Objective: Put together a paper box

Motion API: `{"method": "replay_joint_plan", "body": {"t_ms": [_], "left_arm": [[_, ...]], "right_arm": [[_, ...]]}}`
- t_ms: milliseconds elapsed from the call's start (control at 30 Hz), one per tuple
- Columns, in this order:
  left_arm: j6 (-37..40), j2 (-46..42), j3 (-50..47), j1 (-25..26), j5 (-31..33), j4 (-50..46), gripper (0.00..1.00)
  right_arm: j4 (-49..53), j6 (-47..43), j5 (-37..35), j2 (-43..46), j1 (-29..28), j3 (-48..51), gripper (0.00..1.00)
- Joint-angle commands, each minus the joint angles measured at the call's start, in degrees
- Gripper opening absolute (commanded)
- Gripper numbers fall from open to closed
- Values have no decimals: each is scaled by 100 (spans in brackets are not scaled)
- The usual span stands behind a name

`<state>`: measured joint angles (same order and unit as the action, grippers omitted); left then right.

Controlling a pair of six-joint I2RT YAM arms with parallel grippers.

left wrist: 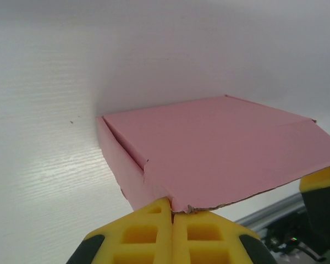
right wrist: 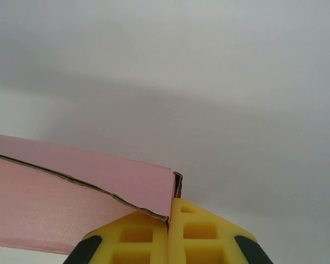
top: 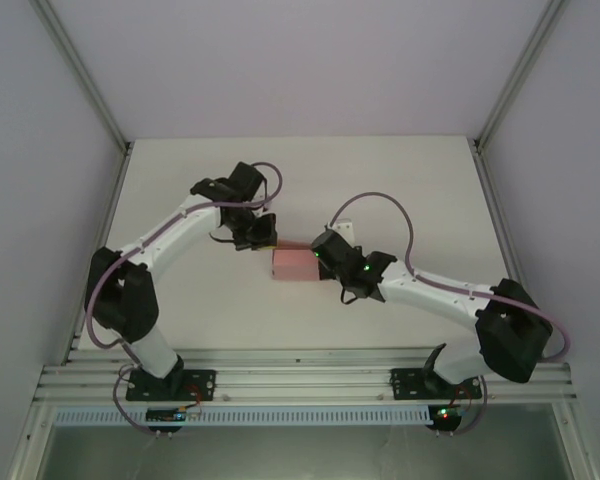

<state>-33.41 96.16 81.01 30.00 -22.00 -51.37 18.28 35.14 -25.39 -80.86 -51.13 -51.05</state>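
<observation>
The paper box [top: 292, 264] is a small shallow light pink box in the middle of the white table, between both arms. In the left wrist view the paper box [left wrist: 220, 148] has its lid flap down, and my left gripper [left wrist: 172, 212] is shut on the flap's near corner. My left gripper [top: 264, 236] sits at the box's far left corner. My right gripper [top: 326, 256] is at its right end. In the right wrist view my right gripper [right wrist: 169, 218] is shut on a corner of the pink card [right wrist: 71, 192], where a raw cut edge shows.
An aluminium rail [top: 300, 380] runs along the near edge of the table [top: 400, 180], with both arm bases bolted to it. Grey enclosure walls and slanted frame posts [top: 85, 75] stand on both sides. A yellow finger [left wrist: 322, 177] of the other arm shows beyond the box.
</observation>
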Motion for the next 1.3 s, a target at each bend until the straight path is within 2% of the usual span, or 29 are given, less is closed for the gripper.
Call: {"method": "replay_joint_plan", "body": {"t_ms": [0, 100, 500, 600, 733, 833, 967, 1133, 1267], "left_arm": [[91, 290, 316, -102, -609, -343, 0], [136, 404, 477, -144, -683, -637, 0], [224, 798, 1063, -338, -964, -1349, 0], [206, 911, 1160, -419, -1120, -1419, 0], [273, 1018, 1259, -641, -1637, -1535, 0], [407, 1054, 1481, -671, -1332, -1841, 0], [347, 1009, 1195, -599, -1140, -1787, 0], [96, 876, 377, -510, -1392, -1072, 0], [68, 593, 5, -99, -144, -648, 0]], "right_arm": [[940, -69, 481, -319, -3, 263, 0], [939, -208, 306, -312, -21, 270, 0], [923, -303, 490, -326, 0, 321, 0], [927, -311, 496, -334, 13, 335, 0], [953, -350, 558, -334, 39, 342, 0], [1011, -351, 533, -336, 46, 362, 0], [1031, -354, 541, -316, 64, 383, 0], [951, -341, 552, -337, 90, 401, 0], [720, -351, 480, -278, 83, 557, 0]]}}
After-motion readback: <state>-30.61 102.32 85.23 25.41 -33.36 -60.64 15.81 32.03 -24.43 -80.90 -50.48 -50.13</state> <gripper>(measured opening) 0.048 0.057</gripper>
